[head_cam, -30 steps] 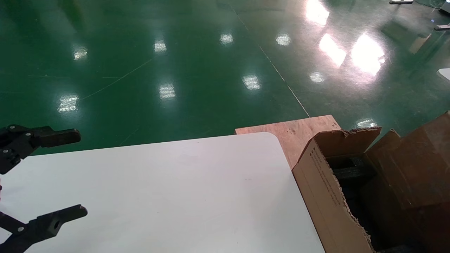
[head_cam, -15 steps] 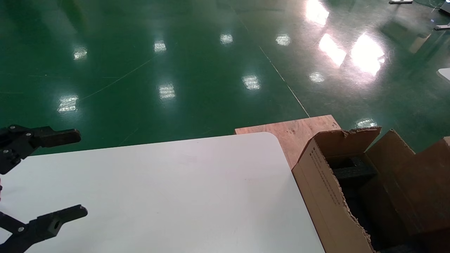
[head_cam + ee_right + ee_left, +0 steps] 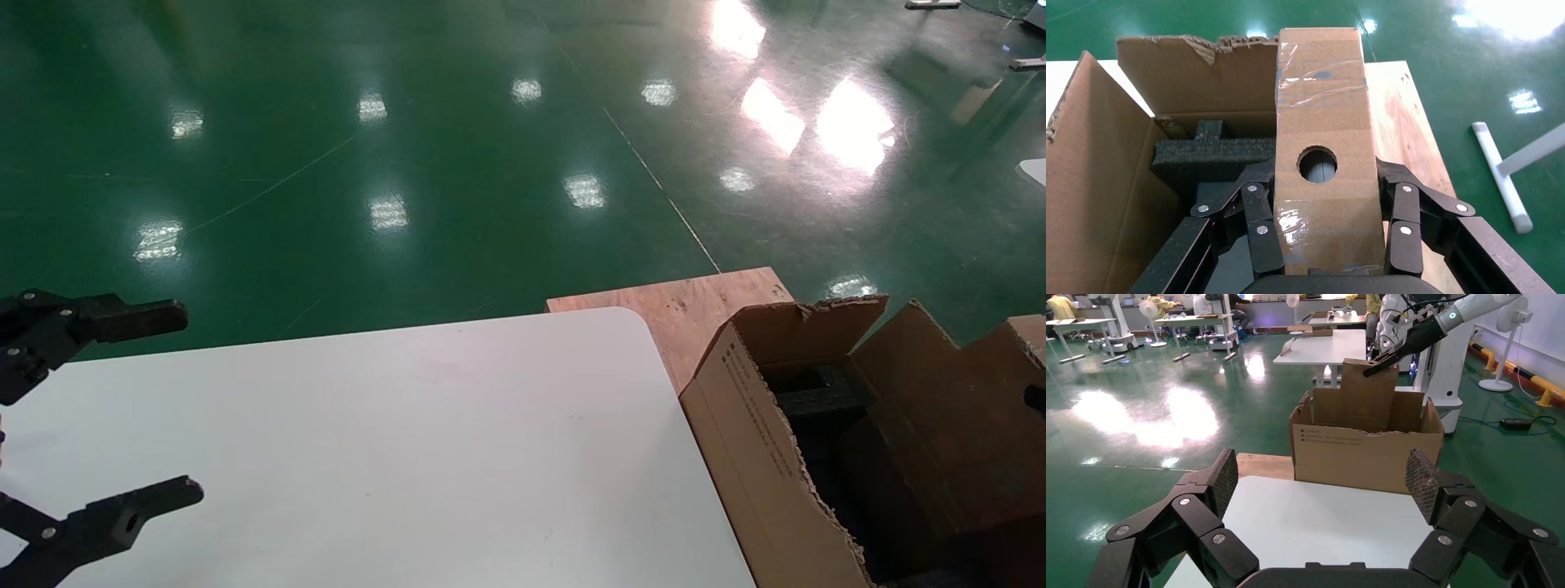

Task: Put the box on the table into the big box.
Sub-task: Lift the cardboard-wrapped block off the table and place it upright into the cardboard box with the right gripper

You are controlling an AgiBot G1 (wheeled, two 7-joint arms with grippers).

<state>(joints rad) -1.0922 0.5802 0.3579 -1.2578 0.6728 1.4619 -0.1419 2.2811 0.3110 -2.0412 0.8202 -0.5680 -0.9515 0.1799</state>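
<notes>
Holding One Small Box Over One Big Carton

Looking down from the head, one large white smooth tabletop with a rounded corner (image 3: 392, 457) fills the near ground. A brown plywood board (image 3: 695, 302) juts from behind that corner. Just beside the table's right edge stands one large brown corrugated carton with ragged torn flaps (image 3: 752, 457), black foam (image 3: 817, 400) inside. The black left gripper (image 3: 163, 400) hangs over the table's left part, jaws spread wide with nothing between them. Green glossy floor (image 3: 409, 163) lies open beyond.

From the left wrist, the carton's printed side (image 3: 1364, 456) faces the table edge, and the small flat brown cardboard box (image 3: 1367, 392) stands upright above the carton's open top, held by the far arm.

From the right wrist, the right gripper (image 3: 1324, 202) pinches that one taped box (image 3: 1324, 153) by its two long sides, fingers (image 3: 1257, 208) pressed against it, round hole in its broad face. It hangs over the carton's opening, with foam and open cavity below.
</notes>
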